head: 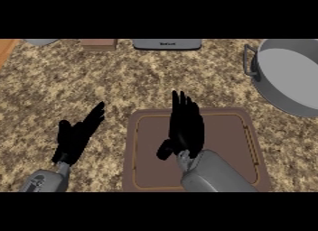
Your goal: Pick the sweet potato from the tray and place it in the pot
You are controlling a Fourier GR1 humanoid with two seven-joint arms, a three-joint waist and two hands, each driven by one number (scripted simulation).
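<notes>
Fingers point(185, 108) straight on both hands, right hand point(186, 131) over one tray point(231, 149), left hand point(75, 135) beside it, one pot point(273, 97)

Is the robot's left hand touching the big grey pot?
No, the left hand is over the counter at the left, well apart from the pot at the upper right.

Open counter point(222, 88) btwn tray point(230, 135), pot point(282, 101) (R).

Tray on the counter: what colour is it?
Brown tray, with a thin lighter line inside its rim; head view.
</notes>
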